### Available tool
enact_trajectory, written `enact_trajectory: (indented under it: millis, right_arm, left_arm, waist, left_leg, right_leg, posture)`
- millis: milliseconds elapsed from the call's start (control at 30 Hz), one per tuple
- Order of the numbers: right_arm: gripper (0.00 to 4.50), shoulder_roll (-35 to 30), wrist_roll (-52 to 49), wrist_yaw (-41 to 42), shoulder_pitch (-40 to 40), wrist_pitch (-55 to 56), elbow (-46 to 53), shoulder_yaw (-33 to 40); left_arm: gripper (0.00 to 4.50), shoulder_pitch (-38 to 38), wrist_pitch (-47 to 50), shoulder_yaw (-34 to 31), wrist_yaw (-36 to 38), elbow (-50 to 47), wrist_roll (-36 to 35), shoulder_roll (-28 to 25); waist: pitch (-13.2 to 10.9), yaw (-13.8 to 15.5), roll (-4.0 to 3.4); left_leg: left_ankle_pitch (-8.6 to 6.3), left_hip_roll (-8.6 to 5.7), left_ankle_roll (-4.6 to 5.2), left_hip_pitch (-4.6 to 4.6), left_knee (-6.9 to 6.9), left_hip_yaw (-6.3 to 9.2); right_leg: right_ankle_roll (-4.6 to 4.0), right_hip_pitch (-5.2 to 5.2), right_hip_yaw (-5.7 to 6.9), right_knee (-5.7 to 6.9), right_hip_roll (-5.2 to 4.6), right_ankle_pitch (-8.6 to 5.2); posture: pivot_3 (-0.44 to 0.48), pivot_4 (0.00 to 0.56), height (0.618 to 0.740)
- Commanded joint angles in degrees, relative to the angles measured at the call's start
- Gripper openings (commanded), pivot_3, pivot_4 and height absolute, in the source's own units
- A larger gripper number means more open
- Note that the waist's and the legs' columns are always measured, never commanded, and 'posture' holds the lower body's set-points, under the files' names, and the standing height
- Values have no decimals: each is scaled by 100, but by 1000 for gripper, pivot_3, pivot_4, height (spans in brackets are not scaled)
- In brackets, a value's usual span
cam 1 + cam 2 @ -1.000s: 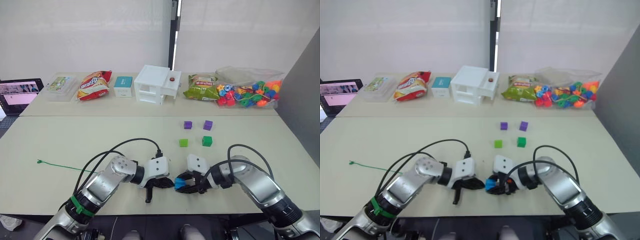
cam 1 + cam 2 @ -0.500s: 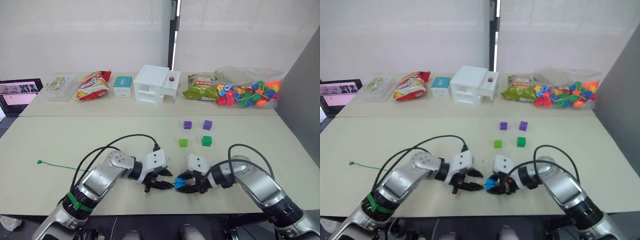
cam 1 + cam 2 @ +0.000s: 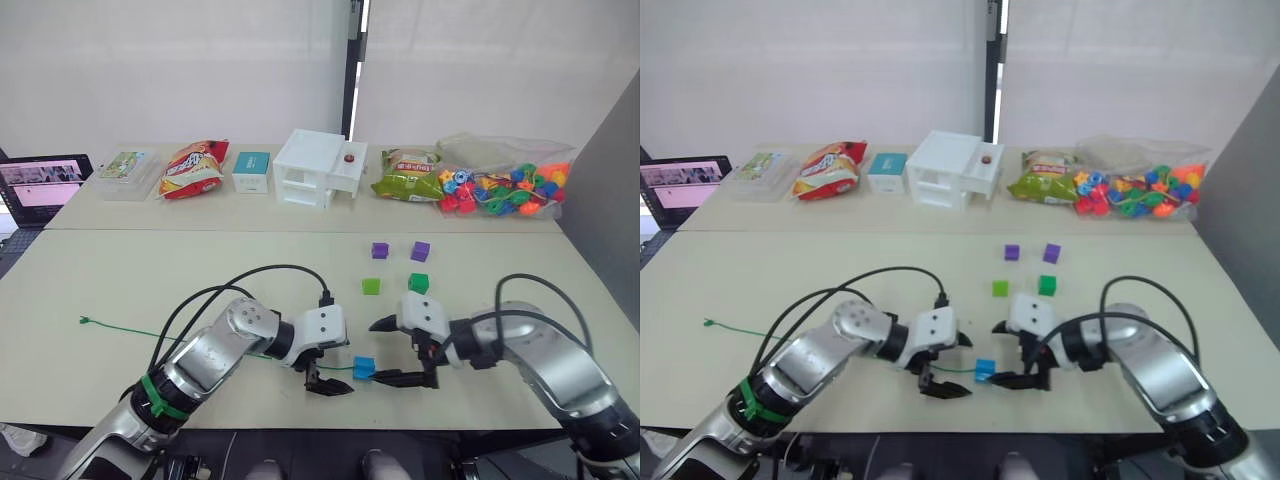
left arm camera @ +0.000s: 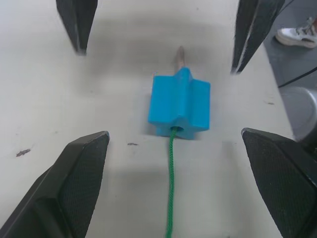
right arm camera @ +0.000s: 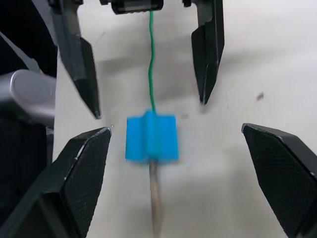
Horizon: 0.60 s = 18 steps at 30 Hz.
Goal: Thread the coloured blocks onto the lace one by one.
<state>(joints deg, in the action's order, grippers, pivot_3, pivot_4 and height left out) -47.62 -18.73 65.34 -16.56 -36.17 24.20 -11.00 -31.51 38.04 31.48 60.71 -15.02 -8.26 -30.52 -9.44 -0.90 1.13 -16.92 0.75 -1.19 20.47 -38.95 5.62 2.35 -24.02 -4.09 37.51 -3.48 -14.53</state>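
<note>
Blue block (image 4: 179,108) is on the lace (image 4: 171,184), tip poking out. Left gripper (image 3: 322,366) and right gripper (image 3: 402,351) sit wide open either side of it, holding nothing, probably to regrip.

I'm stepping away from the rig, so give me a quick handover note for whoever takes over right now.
Left gripper: open, holding nothing, beside the blue block.
Right gripper: open, holding nothing, on the block's other side.
Blue block: resting on the table between the two grippers, threaded on the lace, with the grey tip sticking out on the right gripper's side.
Done: one block threaded.
Left: two purple blocks, light green block and dark green block, all loose on the table further back.
</note>
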Motion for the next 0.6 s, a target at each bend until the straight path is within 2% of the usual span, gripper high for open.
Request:
enact_trajectory:
  millis: [33,233,333,533,567,600]
  right_arm:
    - [4487,-139,-54,35,202,290,149,204]
    - [4487,-192,57,-79,434,525,40,183]
    - [4500,-170,86,-128,447,559,-2,153]
    - [4500,-172,177,-159,428,625,-106,34]
    - [4500,-162,209,-162,423,631,-131,6]
    - [4500,-156,229,-165,419,637,-149,-13]
  left_arm:
    - [4500,-134,-209,94,-128,107,168,183]
    - [4500,-136,-159,122,-82,288,134,390]
    - [3711,-132,-133,129,-24,305,97,422]
    - [1683,-156,-208,129,127,335,86,417]
    - [1405,-163,-224,126,146,353,90,423]
    - [1366,-168,-234,122,158,366,96,428]
  waist:
    - [0,-12,0]
    - [0,-24,0]
    - [0,-10,0]
    - [0,-7,0]
    - [0,-7,0]
    - [0,-6,0]
  left_leg:
    - [0,0,0,0,0,0]
    - [0,0,0,-2,0,-2]
    - [0,0,0,-2,0,-2]
    - [0,0,0,-2,-1,-2]
    - [0,0,0,-2,-1,-2]
    - [0,0,0,-2,-1,-2]
  right_leg:
    - [0,-1,0,0,0,0]
    - [0,-1,-2,2,2,0]
    - [0,0,-2,3,1,0]
    - [0,0,-2,2,1,0]
    - [0,0,-2,2,1,0]
    - [0,0,-2,1,1,0]
  posture:
    - [0,150,740]
    - [0,150,740]
    - [0,150,740]
    - [0,150,740]
    - [0,150,740]
    - [0,150,740]
